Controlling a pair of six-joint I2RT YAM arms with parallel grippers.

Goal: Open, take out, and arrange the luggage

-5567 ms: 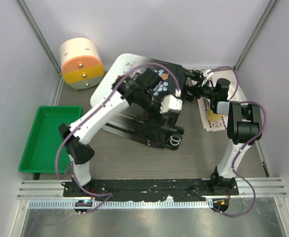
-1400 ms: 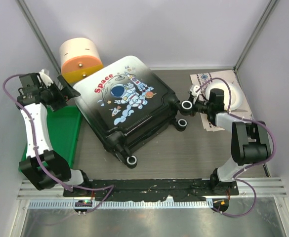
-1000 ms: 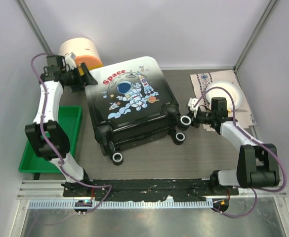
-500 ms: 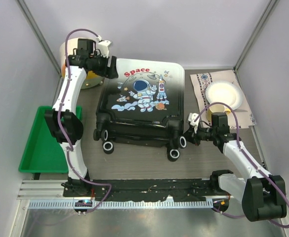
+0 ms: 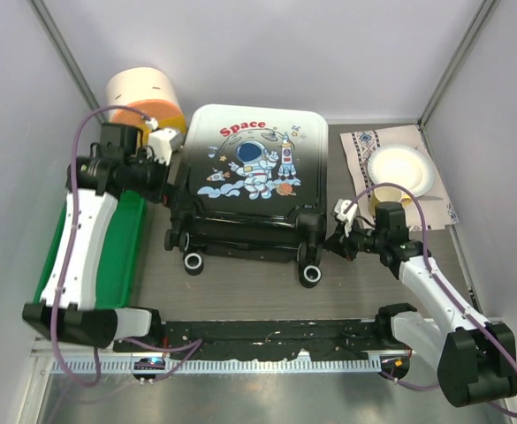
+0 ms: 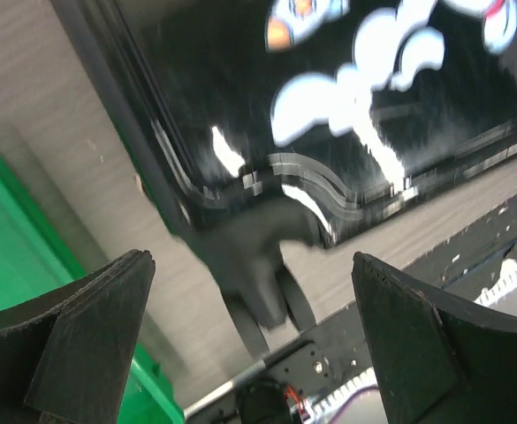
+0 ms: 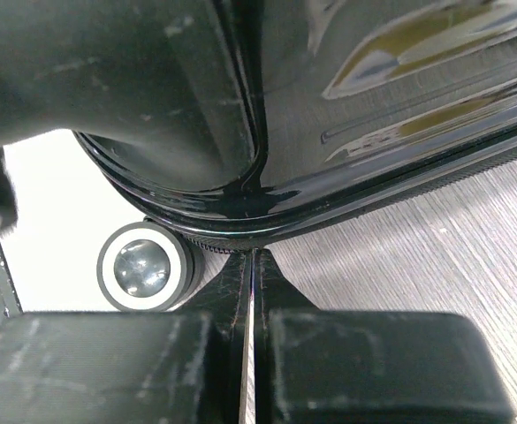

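The grey table (image 5: 258, 296) carries everything. The luggage (image 5: 249, 190) is the biggest thing on it. It lies flat in the middle of the table, a little toward the back wall. It is closed, the printed side with the astronaut looks upward, and its wheels (image 5: 310, 275) point to the near edge.

At the left edge of the table lies the green tray (image 5: 124, 243), partly covered by the left arm. In the back left corner stands the cream-and-orange cylinder (image 5: 143, 93), just beside the back left corner of the luggage.

The left gripper (image 5: 170, 172) hangs at the left side of the luggage, close to the shell. In the wrist view its fingers (image 6: 81, 327) stand wide apart and nothing is between them. The view is blurred and shows the black shell and one wheel housing beyond them.

The right gripper (image 5: 342, 238) is at the near right corner of the luggage. Its fingers (image 7: 355, 362) are pressed together, with the tips right at the rim of the shell, next to one wheel (image 7: 143, 267). If something thin is pinched there, I cannot tell.

Right of the luggage lies a patterned cloth (image 5: 357, 150), and a white plate (image 5: 399, 170) sits on it.
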